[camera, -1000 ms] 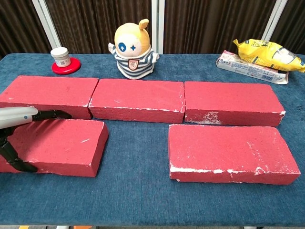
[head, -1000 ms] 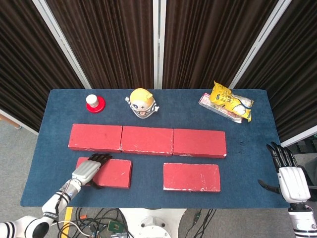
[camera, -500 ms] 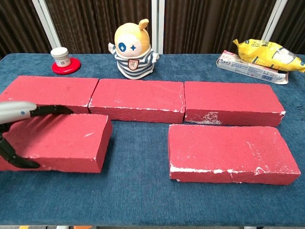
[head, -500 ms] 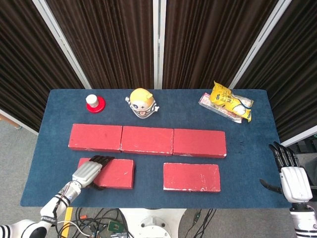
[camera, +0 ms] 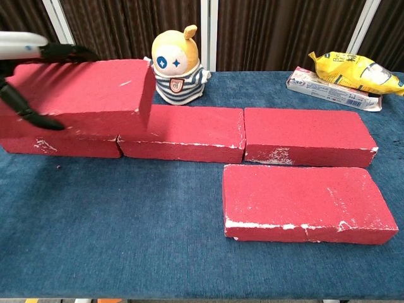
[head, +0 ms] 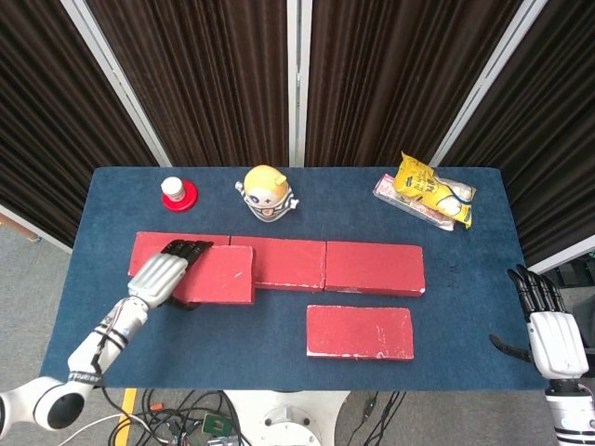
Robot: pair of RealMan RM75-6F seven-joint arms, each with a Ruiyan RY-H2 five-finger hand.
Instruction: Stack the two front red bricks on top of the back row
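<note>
The left robot hand [head: 164, 277] is clamping the left front brick [camera: 85, 95] at its outer end, fingers [camera: 68, 52] draped over the top and the thumb hooking the near face, and it is carrying the brick above the back row [head: 307, 265]. In the chest view the brick is hanging clear over the row's leftmost brick, its inner end reaching across the seam toward the middle one.

To do this step well, I judge the robot hand should level the brick, square its long edges with the row beneath, then lower it flat before letting go; gripped only at one end, the far end looks liable to droop and land first, which could nudge the row. Resting it across the seam looks steadier than perching it on an edge.

Further inward, the second front brick [head: 360, 332] is lying flat on the counter [head: 279, 348], just in front of the row's right end, untouched.

The right robot hand [head: 548, 327] is hovering off the counter's far right edge, fingers spread, holding nothing.

As for containers: a small white jar [head: 173, 187] is sitting on a red lid [head: 186, 198] behind the left robot hand, contents not visible. A yellow packet [head: 423, 185] is resting on a flat pack at the far corner, both sealed. Between them a toy figure [head: 267, 193] is standing.
</note>
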